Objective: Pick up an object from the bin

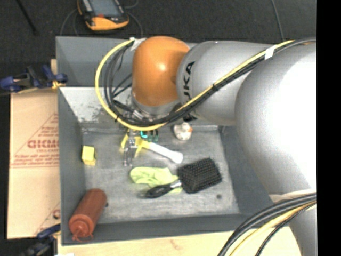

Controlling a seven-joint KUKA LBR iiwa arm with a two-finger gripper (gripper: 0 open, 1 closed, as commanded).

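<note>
My gripper (129, 154) hangs low in the middle of the bin, under the arm's wrist. Its tip is at the left end of a white elongated object (162, 152), which lies slanting to the right; a small yellow piece (131, 143) shows right beside the gripper. Whether anything is held cannot be made out. Just below lies a crumpled yellow-green cloth (150, 174). A black hairbrush (200, 175) lies right of the cloth, and its dark handle (160, 190) runs over the cloth's edge.
A small yellow cube (88, 154) sits near the left wall. A red-brown bottle (87, 212) lies in the front left corner. A small white and orange ball (183, 132) rests at the back, close under the arm.
</note>
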